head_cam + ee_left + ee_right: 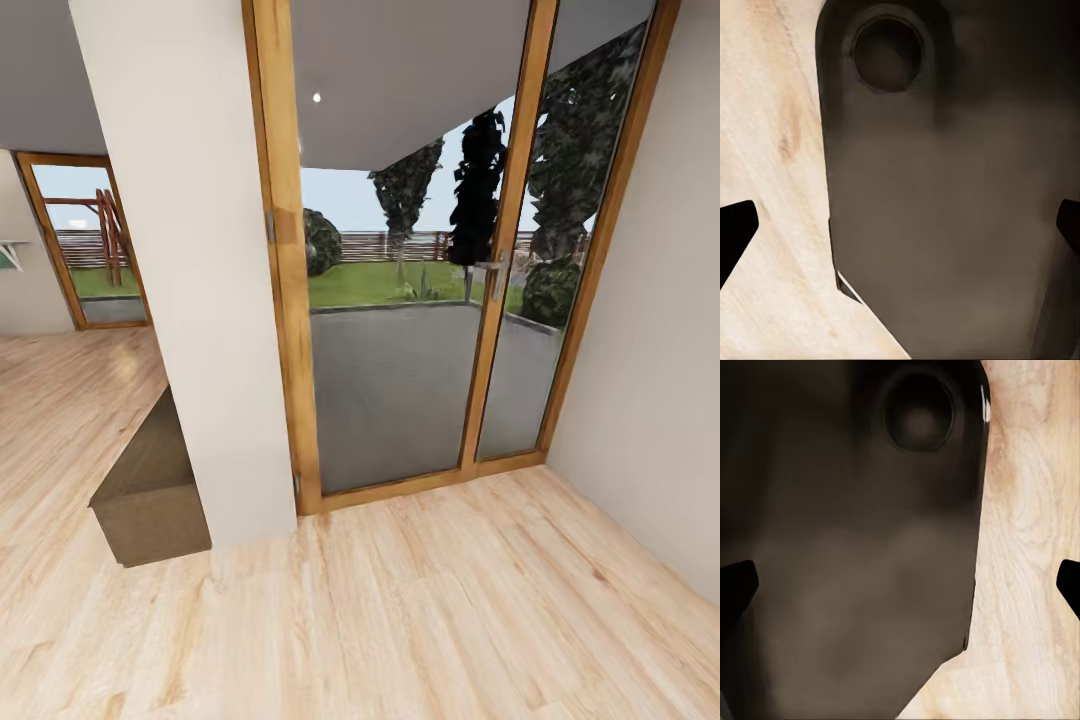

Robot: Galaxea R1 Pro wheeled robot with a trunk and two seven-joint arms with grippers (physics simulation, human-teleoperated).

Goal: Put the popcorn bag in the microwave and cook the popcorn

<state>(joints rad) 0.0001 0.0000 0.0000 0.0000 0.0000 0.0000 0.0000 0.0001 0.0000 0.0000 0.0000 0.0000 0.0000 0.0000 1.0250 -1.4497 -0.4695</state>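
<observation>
The robot faced a tall glass door [400, 330] in a wooden frame [285, 300], set between a white pillar [190, 270] and a pale wall [650, 380]. Beyond the glass lay a grey terrace, a strip of lawn, dark trees and a slatted fence. Pale wood flooring [400, 620] ran up to the door's lower edge. A low brown bench or cabinet [150, 490] jutted out from behind the pillar at the head view's left, and a second framed door [90, 240] stood farther back along that side, with a wooden swing frame visible outside it.

No popcorn bag, microwave or countertop appeared in this part of the house.

The left gripper [900, 225] hung with its dark fingertips [735, 232] set wide apart at the frame's edges, nothing between them, above a dark rounded body, probably part of the robot's own base, and the floor. The right gripper [900, 585] was likewise spread and empty over the same dark shape and flooring.
</observation>
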